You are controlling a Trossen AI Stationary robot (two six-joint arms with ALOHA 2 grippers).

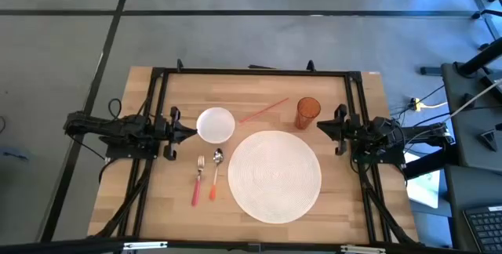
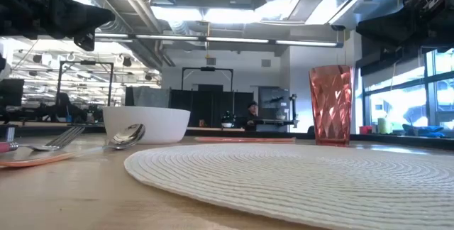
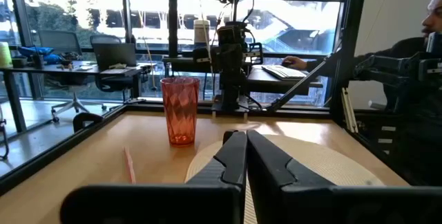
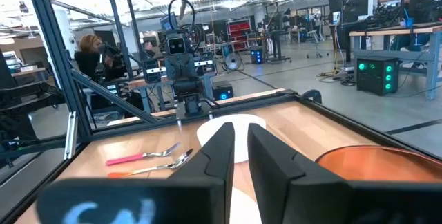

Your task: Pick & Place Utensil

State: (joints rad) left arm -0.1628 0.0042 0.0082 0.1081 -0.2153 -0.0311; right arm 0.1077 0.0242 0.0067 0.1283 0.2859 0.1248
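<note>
from above, my left pincer [image 1: 190,133] and right pincer [image 1: 321,126] wait closed at the desk [image 1: 157,199] sides; fork [image 1: 198,181] and spoon [image 1: 216,172] lie left of the placemat [image 1: 274,175]. no readable writing anywhere.

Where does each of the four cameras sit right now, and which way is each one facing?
High view: overhead, straight down; left pincer beside the bowl, right pincer by the cup.
Low view: tabletop level, looking across the placemat into the room; both arms dark at the top corners.
Left wrist view: looks across the table past its shut fingers at the cup.
Right wrist view: looks past its own fingers toward the fork and spoon.
Shared: the cup shows in the high, low and left wrist views.
</note>
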